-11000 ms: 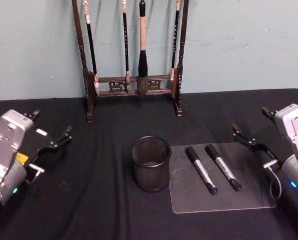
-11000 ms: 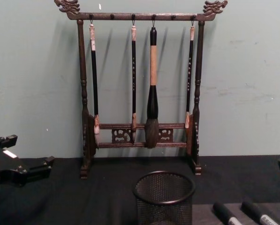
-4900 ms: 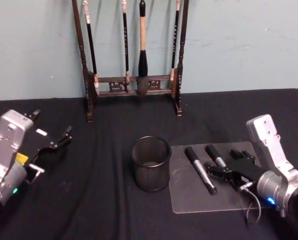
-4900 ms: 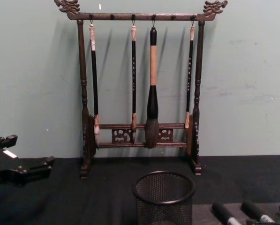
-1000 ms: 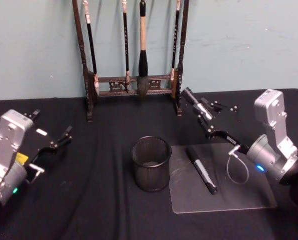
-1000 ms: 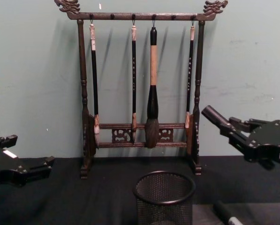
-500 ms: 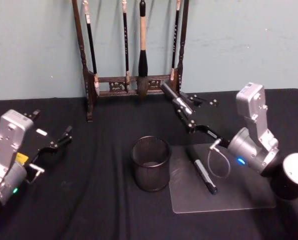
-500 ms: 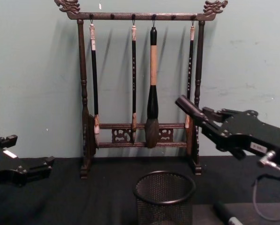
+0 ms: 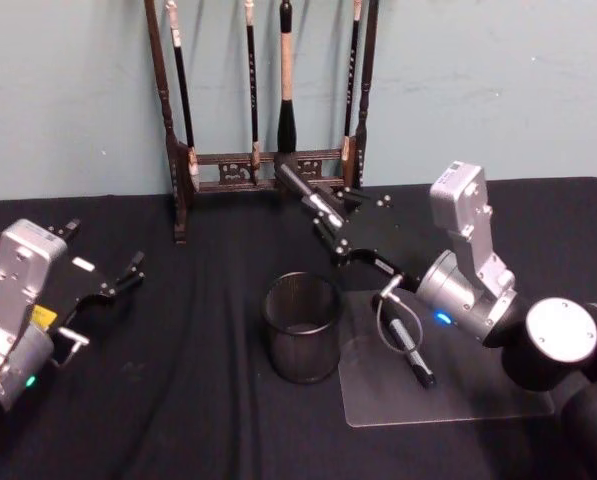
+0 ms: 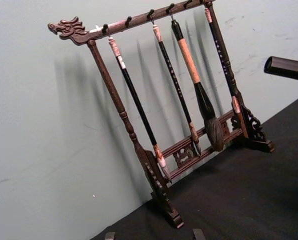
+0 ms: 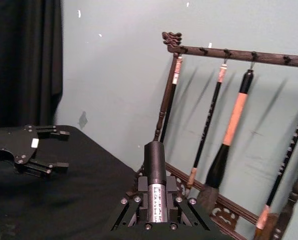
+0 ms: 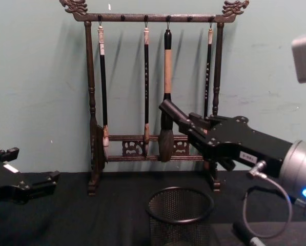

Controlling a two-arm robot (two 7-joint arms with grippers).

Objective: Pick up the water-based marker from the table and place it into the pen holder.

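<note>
My right gripper (image 9: 336, 232) is shut on a black water-based marker (image 9: 303, 195), held tilted in the air with its free end pointing up and to the left. In the chest view the marker (image 12: 172, 114) hangs above the pen holder (image 12: 179, 211), slightly right of its middle. The pen holder (image 9: 301, 325), a round black mesh cup, stands on the black table (image 9: 178, 400). The right wrist view has the marker (image 11: 155, 165) clamped between the jaws. Another black marker (image 9: 406, 345) lies on the grey mat (image 9: 448, 390). Parked at the far left, my left gripper (image 9: 103, 250) stays open.
A tall dark wooden rack (image 9: 268, 165) hung with calligraphy brushes stands behind the pen holder, close behind the raised marker. The same rack (image 10: 188, 145) fills the left wrist view. A loop of cable (image 9: 390, 320) hangs under the right gripper.
My right arm has swung further left with the marker, from in front of the rack's right post to above the pen holder. The left arm has not moved.
</note>
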